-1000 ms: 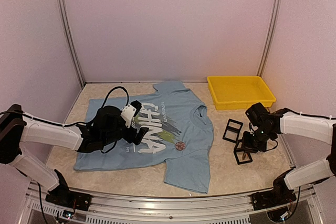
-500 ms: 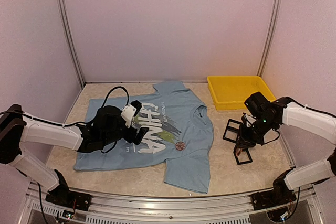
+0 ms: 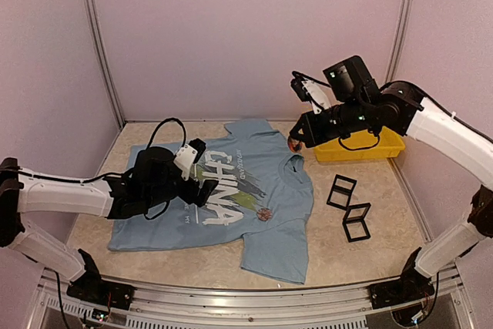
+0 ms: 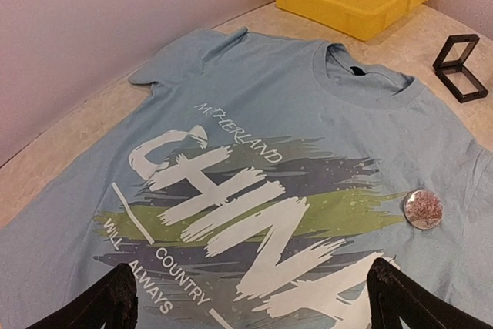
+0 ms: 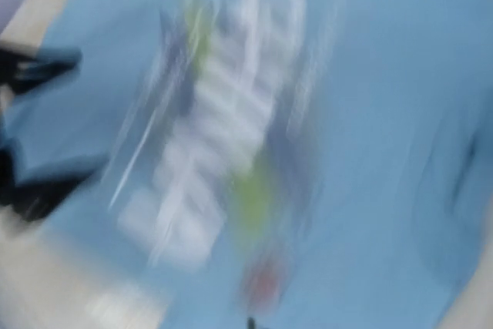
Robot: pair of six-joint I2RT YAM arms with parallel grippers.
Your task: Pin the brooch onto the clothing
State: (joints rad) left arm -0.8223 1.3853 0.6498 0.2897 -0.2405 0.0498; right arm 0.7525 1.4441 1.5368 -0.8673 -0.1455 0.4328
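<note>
The T-shirt [image 3: 269, 179] lies spread flat on the mottled beige tabletop [image 3: 385, 244], left of centre, chest side up. Its neck points toward the right arm and its hem toward the left arm. The cloth is soft light blue knit with a ribbed collar and a few shallow creases. The print shows chunky white brush-stroke "CHINA" letters over ragged streaks of green-yellow and slate grey, with small thin lettering above and below. 1 round brooch [image 4: 423, 209], flat and disc-shaped with a pale rim and a speckled pinkish face, sits on the chest at the end of the streaks, below the collar. The left tool [image 4: 258, 310] hangs low over the lower chest with its 2 matte black fingers [image 4: 115, 302] spread wide, 1 on each side of the lettering and gripping nothing. The right arm is raised. The right tool [image 3: 295, 142] is above the collar area, closed narrow on a small reddish round piece [image 3: 293, 145] at its tips, too small to name with certainty. Its wrist view is smeared by blur, giving only blue cloth with white and green smudges. Beyond the shirt stands a glossy yellow tray [image 3: 362, 152], rectangular and shallow. 2 black square frames [image 3: 332, 189], thin-edged and hollow, lie just beside each other on the tabletop, right of the shirt.
</note>
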